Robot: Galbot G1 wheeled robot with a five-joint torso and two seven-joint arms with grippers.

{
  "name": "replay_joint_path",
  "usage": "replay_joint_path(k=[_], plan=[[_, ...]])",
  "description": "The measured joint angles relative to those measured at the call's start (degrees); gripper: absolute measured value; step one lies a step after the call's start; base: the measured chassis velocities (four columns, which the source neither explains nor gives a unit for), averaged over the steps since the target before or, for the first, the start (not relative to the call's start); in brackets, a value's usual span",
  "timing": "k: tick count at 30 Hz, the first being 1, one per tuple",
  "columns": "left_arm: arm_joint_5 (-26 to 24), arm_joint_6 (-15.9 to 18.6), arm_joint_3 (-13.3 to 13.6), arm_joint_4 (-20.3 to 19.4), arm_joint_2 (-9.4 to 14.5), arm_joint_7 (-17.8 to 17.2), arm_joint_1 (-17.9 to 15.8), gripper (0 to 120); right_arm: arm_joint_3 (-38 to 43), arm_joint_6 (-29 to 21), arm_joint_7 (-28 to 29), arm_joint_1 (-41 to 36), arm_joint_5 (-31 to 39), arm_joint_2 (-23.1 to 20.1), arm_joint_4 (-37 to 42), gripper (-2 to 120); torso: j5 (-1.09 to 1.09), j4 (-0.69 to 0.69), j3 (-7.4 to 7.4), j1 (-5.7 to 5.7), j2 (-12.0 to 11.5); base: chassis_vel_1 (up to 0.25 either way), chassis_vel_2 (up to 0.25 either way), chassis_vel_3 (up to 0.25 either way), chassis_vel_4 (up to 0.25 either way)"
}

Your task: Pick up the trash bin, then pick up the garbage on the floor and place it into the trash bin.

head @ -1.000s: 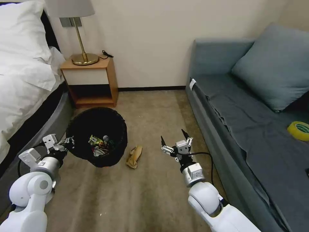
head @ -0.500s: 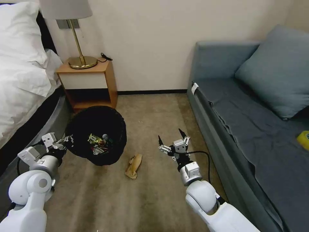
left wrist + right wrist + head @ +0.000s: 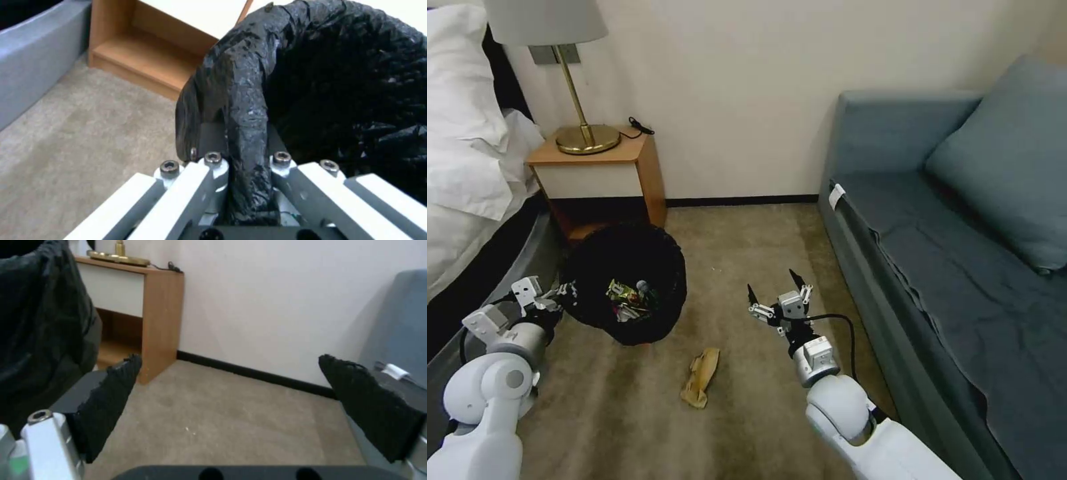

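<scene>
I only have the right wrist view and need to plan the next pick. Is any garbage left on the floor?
Observer: Yes, one crumpled tan paper lies on the carpet, between the two arms.
Operator: Who holds the trash bin?
Observer: The left gripper, its fingers shut on the bag-lined rim of the trash bin.
Operator: Anything in it?
Observer: Colourful wrappers at the bottom.

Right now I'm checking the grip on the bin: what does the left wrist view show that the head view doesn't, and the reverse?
Left wrist view: the left claw shut on the black bag at the bin rim. Head view: wrappers inside the bin, crumpled tan paper on the carpet, the right claw open above the floor. Both: bin, nightstand.
</scene>
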Motion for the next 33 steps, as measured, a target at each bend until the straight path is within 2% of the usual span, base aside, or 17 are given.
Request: replay_joint_path(k=[8,11,13,14,15,19,21,23,24,27,33], plan=[[0.7,0.1,-0.2,0.3,0.2,0.2,-0.1,4,-3.5,1.0,0.5,1.6,2.2,-0.8,-1.3,100,0.00,0.00,0.01,0.01,0.0,-0.144,0.131,0.136,-0.140],[1.8,0.2,-0.3,0.6,0.1,0.6,0.0,4,-5.1,0.4,-0.6,2.5,4.8,-2.4,-1.3,100,0.00,-0.01,0.01,0.01,0.0,-0.027,0.005,0.018,-0.018],[3.0,0.4,-0.4,0.7,0.0,0.8,0.1,4,-6.9,-1.0,-2.2,3.8,8.6,-4.3,-1.0,100,0.00,0.00,0.00,0.00,0.0,0.000,0.000,0.000,0.000],[4.2,0.7,-0.4,0.7,-0.4,1.0,0.2,4,-9.1,-2.7,-3.0,5.4,13.1,-6.0,-0.6,100,0.00,0.00,0.00,0.00,0.0,0.000,0.000,0.000,0.000],[4.2,0.7,-0.4,0.7,-0.4,1.0,0.2,4,-9.1,-2.7,-3.0,5.4,13.1,-6.0,-0.6,100,0.00,0.00,0.00,0.00,0.0,0.000,0.000,0.000,0.000],[6.3,1.1,-0.9,1.1,-1.5,2.8,1.6,4,-16.6,-6.6,-2.1,12.7,24.1,-9.4,-0.2,100,0.00,-0.01,0.00,0.00,0.0,0.000,0.000,0.000,0.000],[6.6,1.0,-1.1,1.4,-1.6,3.5,2.1,4,-18.7,-7.5,-1.6,15.0,26.7,-9.6,-0.2,100,0.00,0.00,0.00,0.00,0.0,0.000,0.000,0.000,0.000],[7.3,0.5,-1.2,2.4,-1.6,5.0,3.3,4,-23.7,-9.2,1.1,20.0,33.6,-9.2,-0.7,100,-0.01,0.02,0.00,0.00,0.0,0.000,0.000,0.000,0.000],[7.3,0.5,-1.2,2.4,-1.6,5.0,3.3,4,-23.7,-9.2,1.1,20.0,33.6,-9.2,-0.7,100,-0.01,0.02,0.00,0.00,0.0,0.000,0.000,0.000,0.000],[7.7,-0.1,-1.5,3.4,-1.5,6.5,4.2,4,-28.5,-12.1,3.9,23.6,39.8,-6.8,-1.6,100,-0.01,0.00,0.00,0.00,0.0,0.000,0.000,0.000,0.000],[7.5,-0.9,-2.2,4.8,-1.4,7.9,5.0,4,-32.3,-15.2,5.7,25.4,43.8,-2.7,-3.8,100,-0.01,0.01,0.00,0.00,0.0,0.000,0.000,0.000,0.000]])
